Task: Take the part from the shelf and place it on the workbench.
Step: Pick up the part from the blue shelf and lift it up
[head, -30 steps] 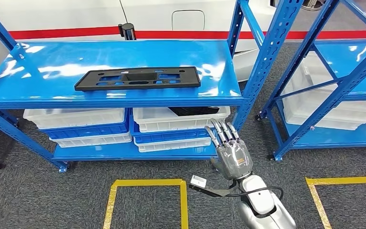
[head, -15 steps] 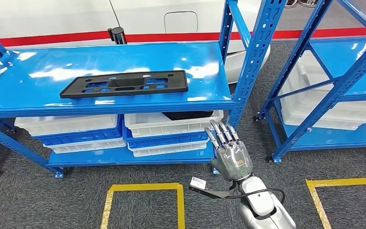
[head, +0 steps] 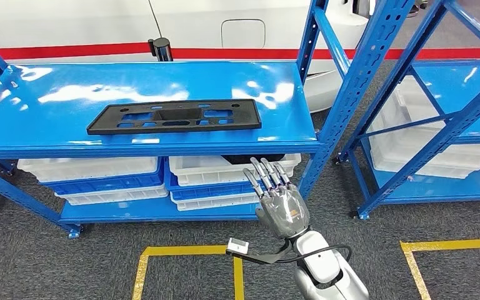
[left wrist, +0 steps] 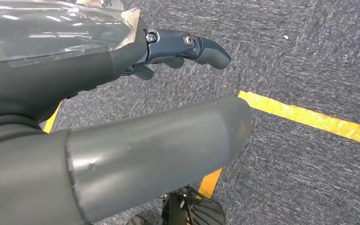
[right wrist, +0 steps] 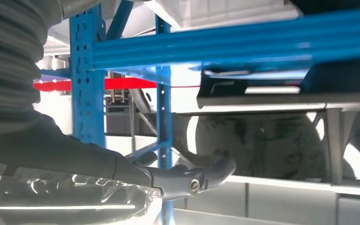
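A flat black part (head: 175, 117) with several cut-outs is seen lying on the top board of a blue shelf (head: 50, 140), a little right of the board's middle and close to its front edge. Nothing is touching it. The right hand (head: 279, 201) is raised in front of the shelf's right near corner, below the level of the top board, with its fingers (head: 264, 175) spread and pointing up and away; nothing is held in it, and it is kept well apart from the part. The left hand (left wrist: 122, 117) is shown hanging over grey carpet (left wrist: 309, 61) crossed by yellow floor tape (left wrist: 309, 119); its fingers appear loosely extended with nothing in them, though the close view makes this hard to judge. White bins (head: 94, 169) and blue bins (head: 112, 183) are stacked on the lower board of the shelf. A second blue shelf (head: 450, 119) is placed to the right, with more white bins on it. A white vehicle body with a red stripe (head: 87, 51) is seen beyond the shelves.
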Tool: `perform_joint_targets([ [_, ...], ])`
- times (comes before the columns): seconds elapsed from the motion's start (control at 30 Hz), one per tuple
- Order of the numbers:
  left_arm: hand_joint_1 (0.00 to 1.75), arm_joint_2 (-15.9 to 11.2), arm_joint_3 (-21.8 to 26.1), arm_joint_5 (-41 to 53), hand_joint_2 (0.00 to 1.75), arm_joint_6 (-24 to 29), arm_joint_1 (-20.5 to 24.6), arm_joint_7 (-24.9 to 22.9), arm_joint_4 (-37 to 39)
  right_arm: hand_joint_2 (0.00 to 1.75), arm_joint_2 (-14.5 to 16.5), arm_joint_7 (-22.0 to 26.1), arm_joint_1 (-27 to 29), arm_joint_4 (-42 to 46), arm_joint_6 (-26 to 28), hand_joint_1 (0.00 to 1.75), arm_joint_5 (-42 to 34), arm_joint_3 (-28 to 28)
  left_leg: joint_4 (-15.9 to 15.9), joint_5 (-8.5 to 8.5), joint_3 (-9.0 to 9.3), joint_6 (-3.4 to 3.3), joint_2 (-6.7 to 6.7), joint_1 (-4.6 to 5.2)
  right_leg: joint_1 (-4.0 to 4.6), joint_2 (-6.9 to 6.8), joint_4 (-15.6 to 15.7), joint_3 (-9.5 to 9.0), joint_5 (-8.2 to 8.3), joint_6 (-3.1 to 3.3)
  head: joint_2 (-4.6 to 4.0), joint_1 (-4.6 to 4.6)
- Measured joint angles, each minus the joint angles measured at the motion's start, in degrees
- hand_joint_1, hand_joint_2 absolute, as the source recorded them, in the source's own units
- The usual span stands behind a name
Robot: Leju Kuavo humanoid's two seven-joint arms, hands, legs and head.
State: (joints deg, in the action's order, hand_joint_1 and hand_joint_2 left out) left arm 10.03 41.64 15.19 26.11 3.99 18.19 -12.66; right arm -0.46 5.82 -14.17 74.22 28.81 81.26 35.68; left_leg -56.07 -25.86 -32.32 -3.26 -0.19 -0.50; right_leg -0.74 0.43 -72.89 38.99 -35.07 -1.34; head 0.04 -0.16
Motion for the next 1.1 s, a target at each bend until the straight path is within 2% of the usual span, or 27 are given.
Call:
perform_joint_targets([
  [0.03,0.00,0.00,-0.08,0.04,0.00,0.07,-0.01,-0.07,0.00,1.75,0.18,-0.20,-0.02,-0.10,-0.22,0.00,0.58,0.24,-0.01,-0.12,0.10,-0.02,-0.02,0.03,0.00,0.00,-1.43,1.14,-0.03,-0.22,0.00,0.02],
  [0.07,0.00,0.00,-0.13,0.11,0.00,0.10,-0.02,-0.12,0.01,1.75,0.48,-0.39,-0.09,-0.23,-0.36,0.00,1.09,0.52,-0.02,-0.26,0.27,0.03,-0.07,0.05,0.01,0.00,-0.70,1.16,0.83,-0.57,0.00,0.03],
  [0.1,0.00,0.01,-0.16,0.19,0.00,0.12,-0.02,-0.16,0.01,1.75,0.85,-0.60,-0.25,-0.38,-0.46,0.00,1.57,0.83,-0.02,-0.43,0.53,0.11,-0.12,0.07,0.02,-0.01,1.76,0.29,2.34,-0.97,0.00,0.04],
  [0.13,0.00,0.04,-0.19,0.31,0.00,0.08,-0.03,-0.17,0.02,1.75,1.27,-0.83,-0.55,-0.56,-0.54,0.00,2.00,1.20,-0.03,-0.66,0.86,0.24,-0.18,0.10,0.03,-0.02,5.86,-1.43,4.41,-1.33,0.00,0.07],
  [0.17,0.00,0.07,-0.21,0.42,0.00,-0.01,-0.03,-0.18,0.03,1.75,1.69,-1.01,-1.00,-0.78,-0.60,0.00,2.34,1.61,-0.06,-0.92,1.17,0.43,-0.23,0.17,0.11,-0.09,10.29,-3.36,6.45,-1.38,0.00,0.10],
  [0.2,0.00,0.10,-0.22,0.52,0.00,-0.10,-0.01,-0.18,0.03,1.75,2.09,-1.18,-1.55,-1.03,-0.61,0.00,2.55,2.04,-0.10,-1.21,1.39,0.69,-0.28,0.30,0.25,-0.14,13.77,-4.97,7.96,-1.12,0.00,0.13],
  [0.23,0.00,0.12,-0.23,0.67,0.00,-0.19,-0.01,-0.19,0.04,1.75,2.45,-1.30,-2.14,-1.34,-0.60,0.00,2.65,2.48,-0.14,-1.47,1.51,0.97,-0.30,0.41,0.39,-0.19,15.96,-5.99,8.89,-0.66,0.00,0.14],
  [0.3,0.00,0.13,-0.24,0.93,0.00,-0.25,0.01,-0.27,0.05,1.75,3.22,-1.44,-3.18,-2.06,-0.50,0.00,2.67,3.31,-0.13,-1.79,1.59,1.52,-0.28,0.48,0.60,-0.20,16.70,-6.42,9.26,0.32,0.00,0.13],
  [0.37,0.00,0.12,-0.25,1.10,0.00,-0.15,0.01,-0.40,0.06,1.75,4.29,-1.21,-4.27,-3.06,-0.34,0.00,2.42,4.28,-0.72,-2.30,1.47,2.12,-0.22,0.18,0.06,-0.14,17.03,-6.75,9.41,1.07,0.00,0.10],
  [0.4,0.00,0.13,-0.25,1.15,0.00,-0.05,0.02,-0.45,0.07,1.75,4.96,-1.04,-4.93,-3.66,-0.27,0.00,2.21,4.79,-1.95,-3.06,0.99,2.49,-0.19,0.04,-0.23,-0.12,17.23,-6.98,9.45,1.49,0.00,0.02],
  [0.43,0.00,0.14,-0.25,1.20,0.00,0.04,0.02,-0.46,0.07,1.75,5.75,-0.86,-5.68,-4.52,-0.22,0.00,1.90,5.45,-4.71,-4.52,-0.32,2.88,-0.18,-0.15,-0.46,-0.09,17.37,-7.20,9.42,1.86,0.00,-0.08],
  [0.5,0.00,0.17,-0.25,1.28,0.00,0.14,0.00,-0.45,0.08,1.75,7.22,-0.75,-7.13,-6.62,-0.19,0.00,1.25,6.66,-12.67,-7.98,-4.71,3.61,-0.14,-0.42,-0.41,-0.09,17.36,-7.43,9.14,2.42,0.00,-0.25],
  [0.53,0.00,0.17,-0.25,1.31,0.00,0.14,-0.02,-0.44,0.09,1.75,7.90,-0.74,-7.71,-7.84,-0.19,0.00,0.90,7.24,-16.01,-8.89,-6.89,3.92,-0.12,-0.60,-0.39,-0.08,17.34,-7.55,8.98,2.52,0.00,-0.27],
  [0.57,0.00,0.17,-0.25,1.32,0.00,0.14,-0.05,-0.44,0.09,1.75,8.44,-0.76,-8.08,-8.85,-0.19,0.00,0.62,7.63,-17.11,-8.44,-8.04,4.12,-0.07,-0.79,-0.39,-0.06,17.31,-7.73,8.80,2.53,0.00,-0.29],
  [0.6,0.00,0.17,-0.25,1.32,0.00,0.14,-0.08,-0.44,0.09,1.75,8.92,-0.78,-8.37,-9.72,-0.19,0.00,0.43,7.94,-15.91,-6.83,-7.98,4.27,-0.02,-1.00,-0.43,-0.04,17.28,-8.00,8.58,2.43,0.00,-0.33],
  [0.67,0.00,0.15,-0.24,1.36,0.00,0.14,-0.09,-0.44,0.10,1.75,9.70,-0.81,-8.92,-10.99,-0.16,0.00,0.20,8.36,-8.23,-2.04,-4.83,4.44,0.08,-1.42,-0.48,0.02,17.16,-8.76,7.91,1.96,0.00,-0.39],
  [0.7,0.00,0.14,-0.24,1.37,0.00,0.15,-0.07,-0.44,0.13,1.75,10.01,-0.81,-9.27,-11.51,-0.13,0.00,0.13,8.52,-4.65,-0.45,-3.16,4.39,0.04,-1.45,-0.28,0.04,17.06,-9.03,7.54,1.61,0.00,-0.44],
  [0.73,0.00,0.14,-0.24,1.41,0.00,0.15,-0.05,-0.44,0.15,1.75,10.27,-0.80,-9.65,-11.99,-0.10,0.00,0.05,8.66,-2.24,0.39,-2.01,4.20,-0.02,-1.36,-0.10,0.06,16.99,-9.20,7.23,1.25,0.00,-0.44],
  [0.83,0.00,0.14,-0.25,1.56,0.00,0.20,-0.02,-0.53,0.20,1.75,10.92,-0.95,-10.72,-13.54,-0.04,0.00,-0.07,8.99,-1.32,0.20,-1.58,3.02,-0.18,-0.69,0.22,0.09,17.20,-9.27,6.83,0.22,0.00,-0.40],
  [0.9,0.00,0.17,-0.25,1.74,0.00,0.22,-0.04,-0.66,0.22,1.75,11.50,-1.45,-11.69,-14.95,0.17,0.00,-0.10,9.21,-0.92,0.28,-1.27,2.02,-0.12,-0.58,0.18,0.01,15.74,-8.52,6.00,-0.22,0.00,-0.35],
  [0.93,0.00,0.21,-0.25,1.86,0.00,0.22,-0.01,-0.71,0.23,1.75,11.80,-1.78,-12.29,-15.71,0.38,0.00,-0.07,9.31,-0.70,0.32,-1.09,1.56,-0.07,-0.62,0.15,-0.04,13.32,-7.25,4.92,-0.17,0.00,-0.28],
  [1.0,0.00,0.25,-0.25,2.06,0.00,0.20,0.03,-0.75,0.24,1.75,12.21,-2.37,-13.39,-17.48,0.72,0.00,0.05,9.52,-0.60,0.10,-0.85,0.89,-0.01,-0.49,0.04,-0.11,5.11,-2.67,1.94,0.19,0.00,-0.11],
  [1.03,0.00,0.26,-0.25,2.10,0.00,0.18,0.04,-0.78,0.25,1.75,12.34,-2.49,-13.76,-18.35,0.77,0.00,0.02,9.62,-0.61,-0.05,-0.72,0.73,-0.05,-0.40,0.01,-0.12,1.30,-0.35,0.91,0.18,0.00,-0.07],
  [1.07,0.00,0.26,-0.25,2.08,0.00,0.16,0.03,-0.81,0.25,1.75,12.48,-2.51,-14.05,-19.21,0.77,0.00,-0.13,9.72,-0.62,-0.23,-0.53,0.65,-0.12,-0.29,0.02,-0.12,-0.81,1.22,0.74,-0.02,0.00,-0.05],
  [1.1,0.00,0.26,-0.25,2.03,0.00,0.14,0.01,-0.84,0.26,1.75,12.67,-2.45,-14.33,-19.97,0.77,0.00,-0.35,9.82,-0.63,-0.44,-0.25,0.65,-0.21,-0.20,0.04,-0.12,-0.44,1.54,1.64,-0.38,0.00,-0.02],
])
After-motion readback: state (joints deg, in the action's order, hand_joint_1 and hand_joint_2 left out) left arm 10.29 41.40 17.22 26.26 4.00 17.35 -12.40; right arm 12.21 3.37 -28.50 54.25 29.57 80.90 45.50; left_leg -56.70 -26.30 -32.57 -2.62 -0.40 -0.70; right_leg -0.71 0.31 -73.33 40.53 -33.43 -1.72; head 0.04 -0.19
